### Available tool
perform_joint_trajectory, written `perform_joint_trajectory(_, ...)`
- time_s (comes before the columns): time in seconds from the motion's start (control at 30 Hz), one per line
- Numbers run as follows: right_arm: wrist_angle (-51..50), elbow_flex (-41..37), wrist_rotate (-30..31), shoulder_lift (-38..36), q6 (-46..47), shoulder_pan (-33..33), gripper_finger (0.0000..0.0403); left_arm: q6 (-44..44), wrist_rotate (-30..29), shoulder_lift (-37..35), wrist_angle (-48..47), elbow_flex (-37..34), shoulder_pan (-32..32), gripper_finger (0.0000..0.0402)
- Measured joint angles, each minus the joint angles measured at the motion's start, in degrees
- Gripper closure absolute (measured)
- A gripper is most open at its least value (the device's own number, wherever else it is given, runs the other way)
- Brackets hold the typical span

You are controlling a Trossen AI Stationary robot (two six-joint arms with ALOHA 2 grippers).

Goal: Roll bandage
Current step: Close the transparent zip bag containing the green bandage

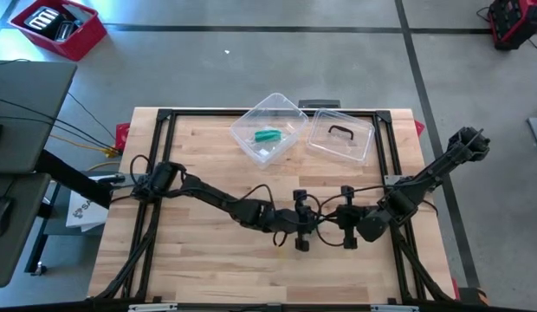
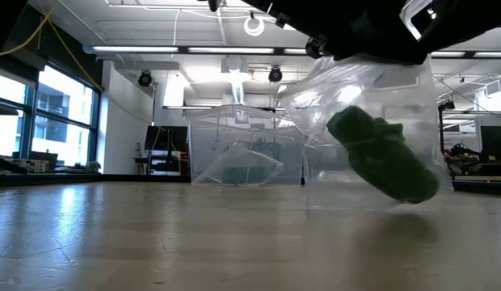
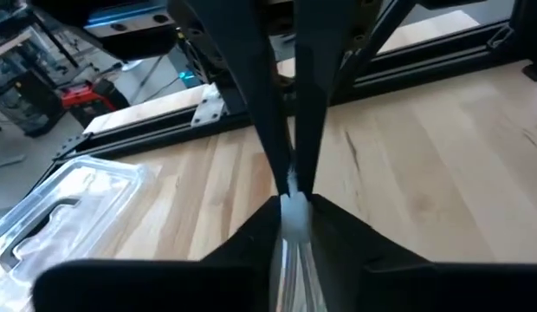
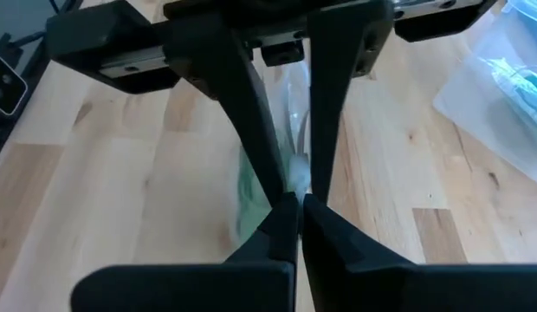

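Note:
A clear plastic bag (image 2: pixel 359 97) with a green rolled bandage (image 2: pixel 384 158) inside hangs over the middle of the table. My left gripper (image 1: pixel 315 222) and my right gripper (image 1: pixel 331 222) meet tip to tip above it, both shut on its top. In the left wrist view the clear plastic (image 3: pixel 293 212) shows between my own fingers and the right gripper's. The right wrist view shows the bag (image 4: pixel 290 113) and the green bandage (image 4: pixel 249 195) below the fingers. The low view does not show whether the bag's lower edge (image 2: pixel 355 207) touches the table. My left gripper pinches the bag's top edge (image 3: pixel 294 227) between its two fingers, coming nearly level from the table's left. The bag hangs below. How many layers are held cannot be told. My right gripper pinches the same top edge (image 4: pixel 298 178) between its two fingers, slanting down from the table's right, right against the left gripper's fingertips. The bag hangs below it with the bandage in its lower part.
A clear plastic bin (image 1: pixel 268 130) with a green item in it stands at the table's far side; its lid (image 1: pixel 339 137) with a dark handle lies to its right. The black frame rail (image 1: pixel 251 113) runs along the far edge. Bare wood lies toward the near edge.

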Motion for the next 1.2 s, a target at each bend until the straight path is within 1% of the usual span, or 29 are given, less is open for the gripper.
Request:
perform_joint_trajectory(0.1,0.0,0.0,-0.2,0.0,0.0,0.0,0.0403,0.0,-0.1,0.0,0.0,0.0,-0.3,0.0362)
perform_joint_trajectory(0.23,-0.1,0.0,-0.8,0.0,0.0,0.0,0.0403,-0.9,0.4,-0.1,-0.3,0.0,-0.6,0.0360)
perform_joint_trajectory(0.33,-0.3,0.0,-1.7,0.0,0.0,0.0,0.0403,-3.1,3.0,-0.2,-0.8,0.0,-0.6,0.0336)
perform_joint_trajectory(0.53,-0.5,0.0,-1.5,0.0,0.0,0.0,0.0403,-3.9,3.1,-0.9,-0.6,0.0,-0.3,0.0262)
perform_joint_trajectory(0.6,-0.6,0.0,-1.5,0.0,0.0,0.0,0.0403,-3.9,3.0,-1.1,-0.5,0.0,-0.3,0.0249)
perform_joint_trajectory(0.67,-0.6,0.0,-1.5,0.0,0.0,0.0,0.0403,-3.9,2.9,-1.2,-0.4,0.1,-0.3,0.0248)
perform_joint_trajectory(0.73,-0.6,0.0,-1.5,0.0,0.0,0.0,0.0403,-4.0,2.7,-1.2,-0.7,0.1,-0.3,0.0259)
perform_joint_trajectory(0.8,-0.6,0.0,-1.5,0.0,0.0,0.0,0.0403,-4.1,2.7,-1.2,-0.7,0.1,-0.3,0.0279)
perform_joint_trajectory(0.97,-0.6,0.0,-1.6,0.0,0.0,0.0,0.0403,-4.0,2.0,-1.2,-0.8,0.1,-0.3,0.0343)
perform_joint_trajectory(1.07,-0.7,0.0,-2.0,0.0,0.0,0.0,0.0403,-4.3,0.4,-1.2,-2.1,0.1,-0.3,0.0379)
perform_joint_trajectory(1.13,-0.7,0.0,-2.0,-0.1,0.1,0.1,0.0403,-5.0,-0.2,-1.2,-3.2,0.2,-0.3,0.0389)
perform_joint_trajectory(1.2,-0.9,0.0,-2.1,-0.7,0.1,0.3,0.0403,-5.4,-0.4,-1.2,-3.9,0.3,-0.6,0.0387)
